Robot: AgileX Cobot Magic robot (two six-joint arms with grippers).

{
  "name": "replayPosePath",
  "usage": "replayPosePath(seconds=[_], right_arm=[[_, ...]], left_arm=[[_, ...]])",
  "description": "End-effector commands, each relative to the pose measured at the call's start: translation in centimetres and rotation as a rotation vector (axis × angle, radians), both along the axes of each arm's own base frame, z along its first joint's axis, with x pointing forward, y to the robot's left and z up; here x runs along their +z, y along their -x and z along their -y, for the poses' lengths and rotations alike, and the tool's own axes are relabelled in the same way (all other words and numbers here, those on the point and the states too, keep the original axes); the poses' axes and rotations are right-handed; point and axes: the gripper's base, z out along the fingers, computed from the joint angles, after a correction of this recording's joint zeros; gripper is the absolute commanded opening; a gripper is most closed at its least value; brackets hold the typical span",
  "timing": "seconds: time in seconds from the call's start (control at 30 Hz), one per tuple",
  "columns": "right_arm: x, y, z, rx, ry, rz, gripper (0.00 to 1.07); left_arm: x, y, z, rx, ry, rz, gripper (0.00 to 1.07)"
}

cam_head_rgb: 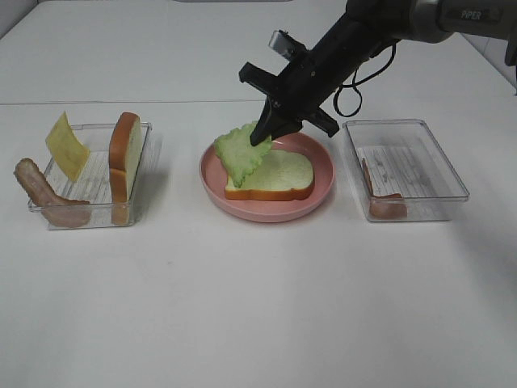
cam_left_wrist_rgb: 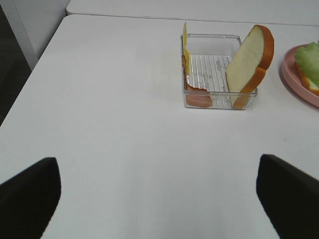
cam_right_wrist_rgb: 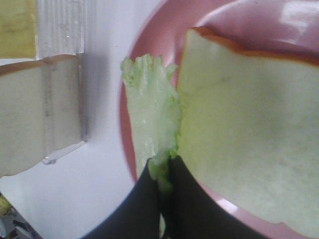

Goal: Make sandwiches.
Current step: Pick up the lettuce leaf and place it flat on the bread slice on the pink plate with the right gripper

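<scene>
Steeply angled, right claw (cam_head_rgb: 261, 137) apparently pinches lettuce (cam_head_rgb: 238, 155).

One overview, two wrist views.
The high camera looks down on the whole worktop (cam_head_rgb: 242, 323) from the front. The left wrist camera, raised and well back, faces the left tray (cam_left_wrist_rgb: 219, 99) past the left tool (cam_left_wrist_rgb: 157, 164), with the pink plate (cam_left_wrist_rgb: 288, 74) at its edge. The right wrist camera hangs close over that plate.

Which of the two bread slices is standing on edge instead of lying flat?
The bread slice in the left clear tray: it stands on edge, while the other slice lies flat on the pink plate.
</scene>
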Motion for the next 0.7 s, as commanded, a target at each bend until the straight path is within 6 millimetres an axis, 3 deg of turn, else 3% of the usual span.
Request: replayPosePath(seconds=[0.03, 0.2, 0.53, 0.63, 0.67, 0.7], right_arm=[[-0.7, -0.1, 0.6, 0.002, 0.059, -0.001, 0.0], [-0.9, -0.3, 1.6, -0.014, 0.191, 0.022, 0.0], [-0.8, -0.3, 1.7, -0.025, 0.193, 0.018, 0.0], [-0.7, -0.4, 1.6, -0.028, 0.191, 0.025, 0.11], [-0.5, -0.4, 1.6, -0.029, 0.188, 0.021, 0.28], [-0.5, -0.4, 1.6, -0.029, 0.188, 0.021, 0.28]], left_arm=[[0.0, 0.1, 0.1, 0.0, 0.002, 0.025, 1.02], [0.0, 0.1, 0.1, 0.0, 0.002, 0.025, 1.02], [0.0, 0.1, 0.1, 0.0, 0.002, 0.025, 1.02], [0.0, 0.1, 0.1, 0.0, 0.002, 0.025, 1.02], [0.0, 0.1, 0.1, 0.0, 0.002, 0.025, 1.02], [0.0, 0.1, 0.1, 0.0, 0.002, 0.025, 1.02]])
